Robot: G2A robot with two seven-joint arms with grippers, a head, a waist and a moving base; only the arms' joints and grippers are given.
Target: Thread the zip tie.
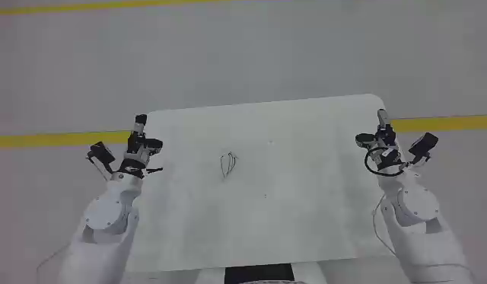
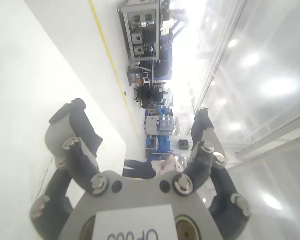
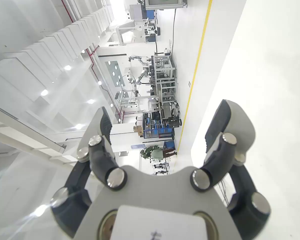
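A thin dark zip tie [image 1: 228, 164], bent into a narrow loop, lies near the middle of the white table [image 1: 304, 208]. My left gripper [image 1: 140, 133] is at the table's left edge, well apart from the zip tie. In the left wrist view that gripper [image 2: 140, 108] is open and holds nothing. My right gripper [image 1: 383, 129] is at the table's right edge, also far from the zip tie. Its own view shows it [image 3: 165, 111] open and empty, pointing out over the floor.
The table stands on a pale floor crossed by yellow lines [image 1: 441, 122]. Machines and racks [image 2: 142, 33] stand far off in the room. A black cable loop [image 1: 378, 162] hangs by the right wrist.
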